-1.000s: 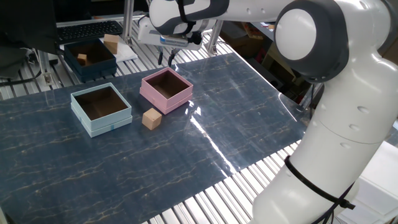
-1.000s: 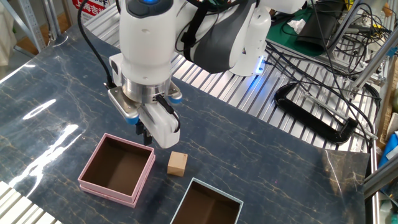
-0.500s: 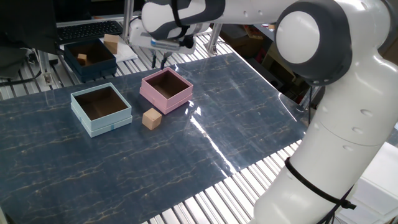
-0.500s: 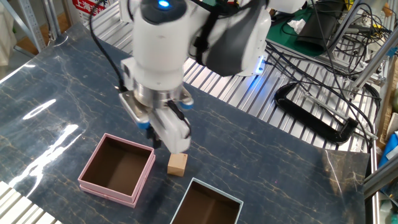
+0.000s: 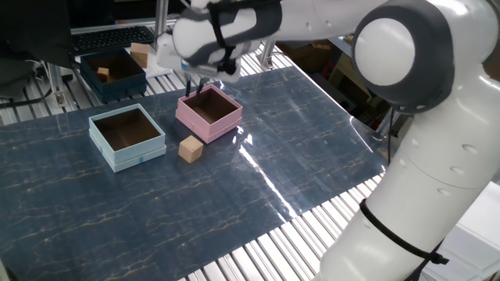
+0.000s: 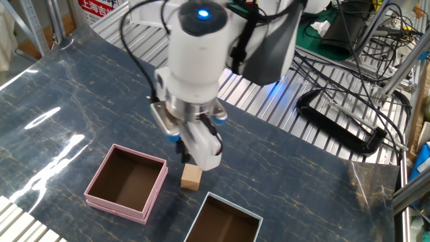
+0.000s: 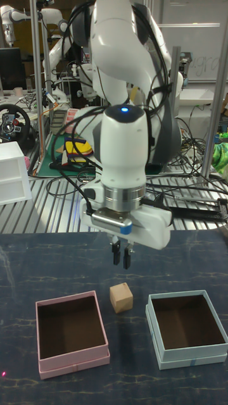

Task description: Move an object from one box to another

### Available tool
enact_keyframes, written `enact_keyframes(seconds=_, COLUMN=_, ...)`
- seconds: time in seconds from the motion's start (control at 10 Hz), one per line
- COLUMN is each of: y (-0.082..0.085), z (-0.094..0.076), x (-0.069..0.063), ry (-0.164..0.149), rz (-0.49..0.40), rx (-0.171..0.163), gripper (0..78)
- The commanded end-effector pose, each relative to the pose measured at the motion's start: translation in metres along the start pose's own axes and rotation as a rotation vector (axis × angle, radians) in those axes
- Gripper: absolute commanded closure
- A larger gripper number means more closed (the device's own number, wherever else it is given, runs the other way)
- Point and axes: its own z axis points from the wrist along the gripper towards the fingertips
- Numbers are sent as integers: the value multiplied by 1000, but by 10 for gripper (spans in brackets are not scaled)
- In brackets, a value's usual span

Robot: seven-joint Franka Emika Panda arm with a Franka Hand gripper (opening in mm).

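Note:
The small tan wooden cube (image 7: 121, 296) lies on the table mat between the two boxes, inside neither (image 5: 191, 148) (image 6: 191, 177). To one side of it is the pink box (image 7: 71, 335) (image 5: 208, 112) (image 6: 127, 183), its brown inside bare. The light blue box (image 7: 189, 328) (image 5: 126, 136) (image 6: 225, 222) on the other side also holds nothing. My gripper (image 7: 121, 261) (image 6: 185, 156) (image 5: 195, 84) hangs a little above and behind the cube, pointing straight down. Its fingers are slightly open with nothing between them.
A dark navy box (image 5: 113, 74) stands at the table's back edge with a small block inside and another tan block (image 5: 140, 55) beside it. Cables (image 6: 349, 128) lie on the slatted metal frame behind the mat.
The gripper has moved sideways from behind the pink box's rear corner to just behind the cube. Cube and boxes have not moved.

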Motion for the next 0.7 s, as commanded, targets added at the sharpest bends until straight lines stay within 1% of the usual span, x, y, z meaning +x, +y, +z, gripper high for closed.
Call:
enact_keyframes(seconds=0.1, y=2, z=17, x=25, ry=-8, rz=80, rx=-12, gripper=757)
enact_keyframes(seconds=0.3, y=-1, z=21, x=30, ry=4, rz=127, rx=-13, gripper=757)
enact_keyframes(seconds=0.4, y=-2, z=24, x=33, ry=10, rz=161, rx=-19, gripper=757)
enact_keyframes(seconds=0.6, y=-7, z=34, x=38, ry=7, rz=189, rx=-21, gripper=757)
enact_keyframes(seconds=0.7, y=-11, z=43, x=42, ry=1, rz=212, rx=-18, gripper=757)
